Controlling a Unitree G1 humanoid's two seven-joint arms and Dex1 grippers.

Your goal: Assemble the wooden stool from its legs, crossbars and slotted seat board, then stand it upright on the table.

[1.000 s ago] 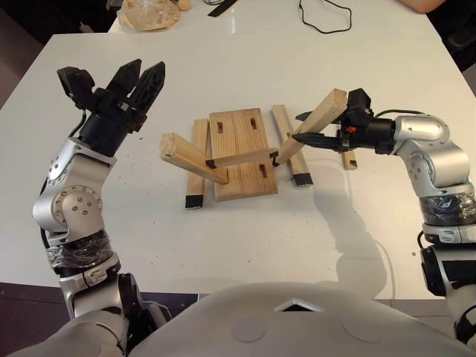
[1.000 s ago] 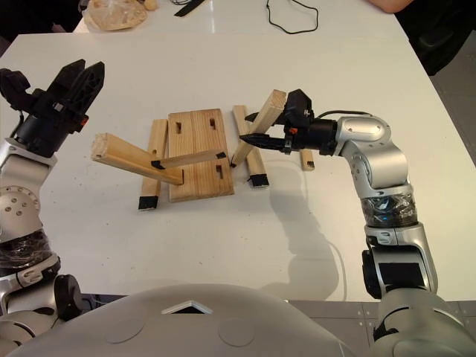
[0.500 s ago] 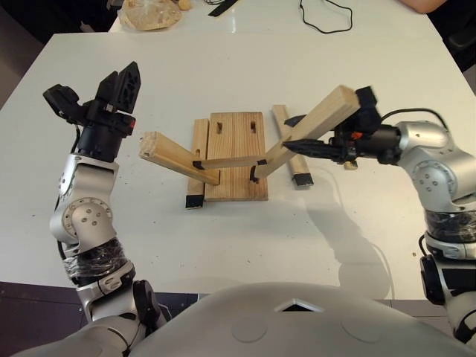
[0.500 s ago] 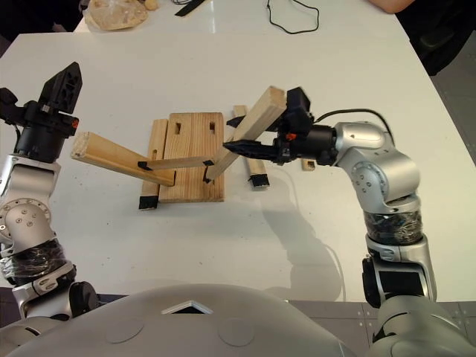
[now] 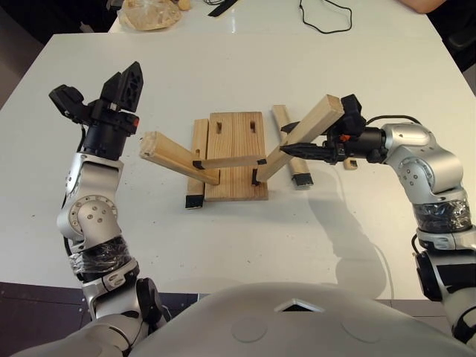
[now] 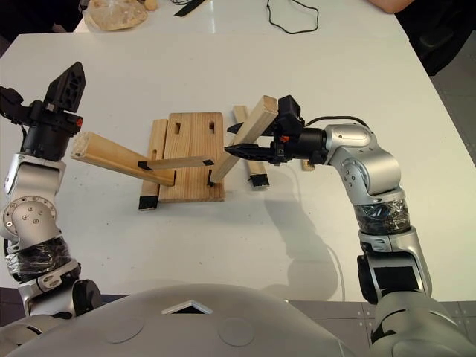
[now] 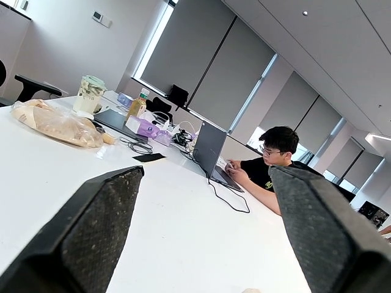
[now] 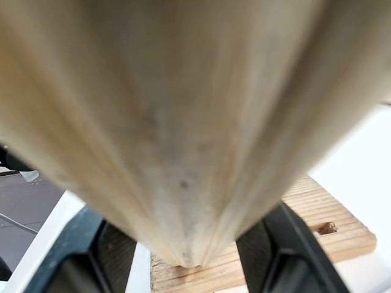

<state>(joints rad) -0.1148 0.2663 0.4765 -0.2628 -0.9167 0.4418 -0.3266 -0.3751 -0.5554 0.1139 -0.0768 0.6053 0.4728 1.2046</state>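
Left wooden leg, with a crossbar (image 5: 230,160) whose right end is free, stands tilted in a slot of the seat board (image 5: 238,134), which lies flat at the table's (image 5: 223,253) centre; right gripper (image 5: 291,141), at three o'clock of the board, is clenched on the separate right leg (image 5: 309,130); the left leg (image 5: 175,156) juts toward nine o'clock. Left gripper (image 5: 123,82), raised at ten o'clock, has its fingers spread wide and empty. Two spare legs (image 5: 195,190) (image 5: 301,175) lie flat at nine and three o'clock, just beside the board. The right leg looks light and stiff, yet held by one end it levers hard; the joints are probably only push-fit; smooth wood may twist between pads. A second hold on the left leg near the crossbar seems best.
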